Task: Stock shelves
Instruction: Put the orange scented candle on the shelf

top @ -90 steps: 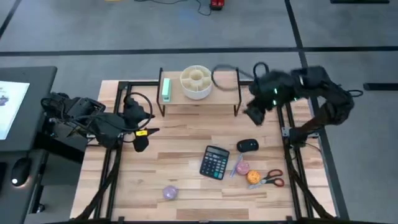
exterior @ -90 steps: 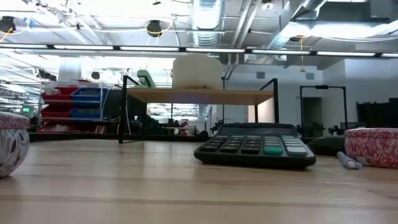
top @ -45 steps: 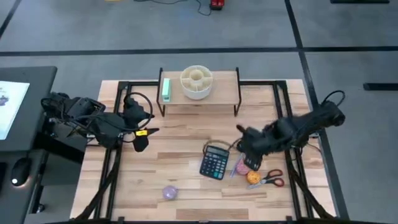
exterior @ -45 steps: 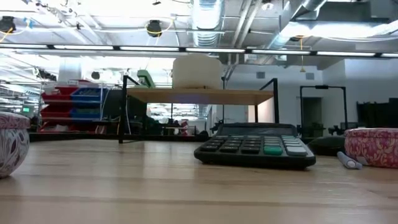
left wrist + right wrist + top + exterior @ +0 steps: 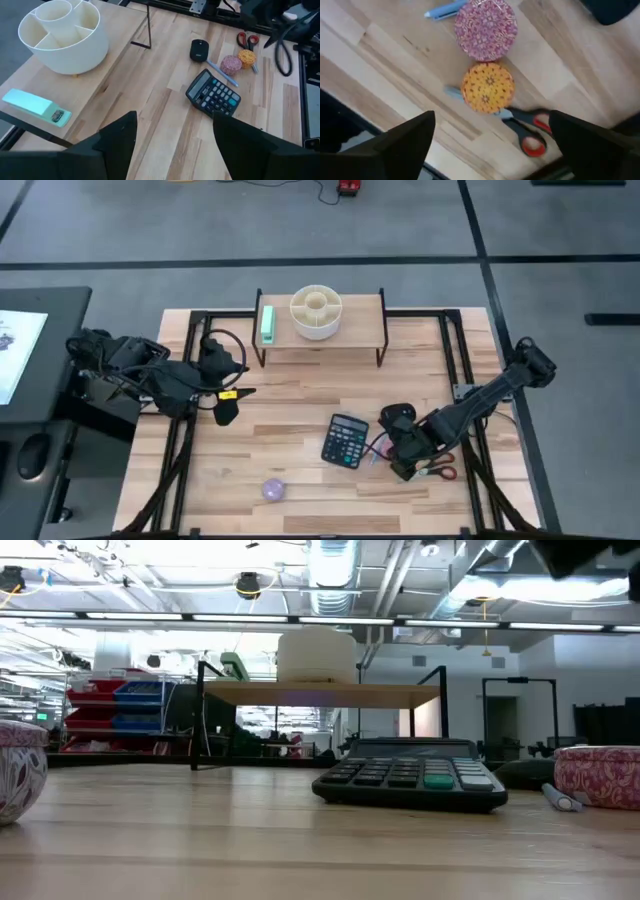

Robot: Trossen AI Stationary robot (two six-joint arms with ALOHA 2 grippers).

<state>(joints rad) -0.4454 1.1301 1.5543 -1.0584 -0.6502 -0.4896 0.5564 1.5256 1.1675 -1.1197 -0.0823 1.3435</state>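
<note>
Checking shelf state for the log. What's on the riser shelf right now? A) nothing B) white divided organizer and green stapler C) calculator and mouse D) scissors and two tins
B: the high view shows the white divided organizer and the green stapler on the riser shelf; the calculator, mouse and scissors lie on the table.

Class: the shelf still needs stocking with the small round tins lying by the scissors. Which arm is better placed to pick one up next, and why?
The right. Its open gripper hovers over the yellow tin and pink tin beside the scissors. The left gripper waits across the table, near the shelf.
</note>
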